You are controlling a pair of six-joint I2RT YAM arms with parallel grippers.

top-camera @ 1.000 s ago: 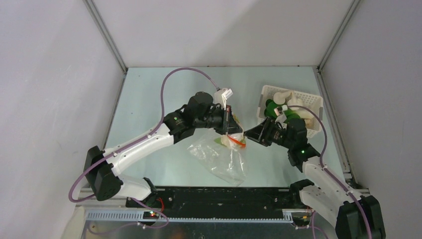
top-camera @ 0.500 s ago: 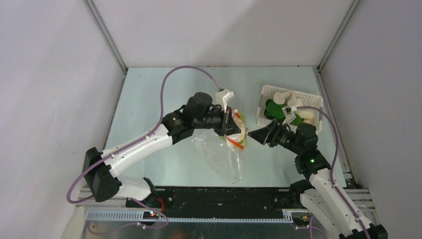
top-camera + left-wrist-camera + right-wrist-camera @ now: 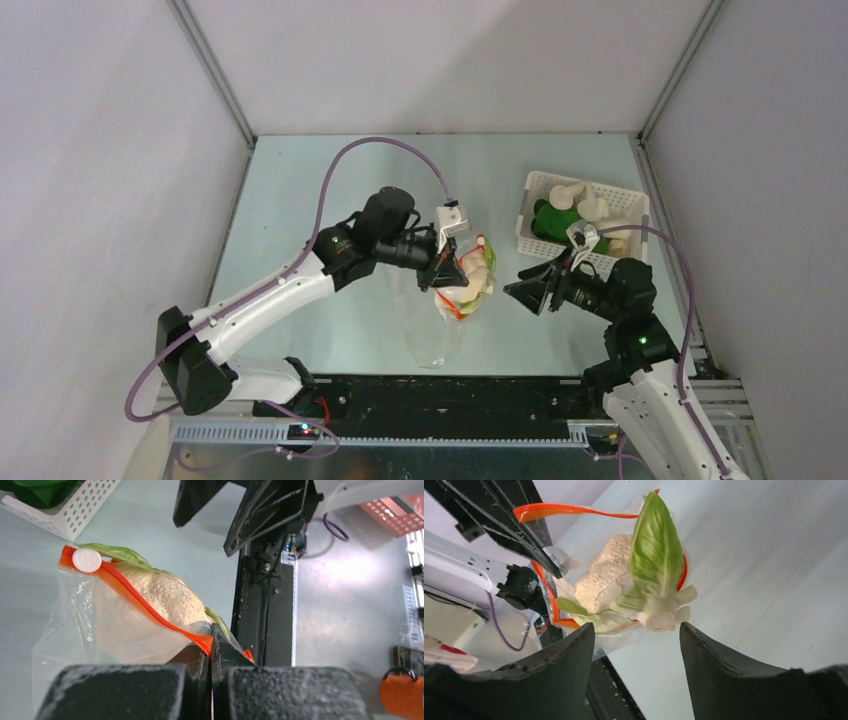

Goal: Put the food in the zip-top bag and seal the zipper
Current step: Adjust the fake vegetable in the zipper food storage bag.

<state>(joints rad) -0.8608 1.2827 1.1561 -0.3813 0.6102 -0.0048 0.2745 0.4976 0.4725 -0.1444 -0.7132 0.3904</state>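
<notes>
Pinching the middle of one side of the zipper (image 3: 150,616), the left tool (image 3: 447,272) has its fingers pressed together on the orange-red strip. The zip-top bag (image 3: 437,335) therefore hangs below this tool, mouth uppermost; whether its lower end rests on the surface (image 3: 300,200) cannot be confirmed. This hold presents the opening toward the right tool (image 3: 520,298). A white slider tab (image 3: 86,560) sits at one end of the strip.

Just ahead of the left tool's fingers, a cream food piece (image 3: 606,580) with green leaves occupies the mouth. Its stem end and one leaf protrude past the strip, so insertion appears incomplete and sealing is not yet possible.

The right tool is spread and apart from the piece, one finger to each side of the protruding stem. This stance suits pushing the piece deeper. Behind the right tool, the white basket (image 3: 530,190) holds the remaining food (image 3: 553,215), so further loading is probably required.
</notes>
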